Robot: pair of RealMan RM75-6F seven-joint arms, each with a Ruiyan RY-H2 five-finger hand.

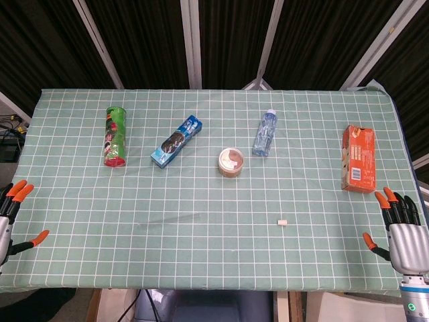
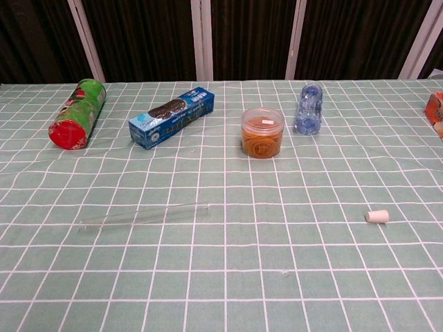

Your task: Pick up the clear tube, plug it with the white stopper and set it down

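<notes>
Head view alone shows both hands, the left hand (image 1: pixel 12 215) and the right hand (image 1: pixel 401 228), each off a near corner of the bench (image 1: pixel 214 268) with fingers (image 1: pixel 385 196) spread wide and holding nothing (the chest view has neither hand). The clear tube (image 2: pixel 144 214) lies flat between them, nearer the left fingers, its long axis running roughly left to right and slightly tilted. The white stopper (image 2: pixel 377 216) lies apart from it, nearer the right fingers.
</notes>
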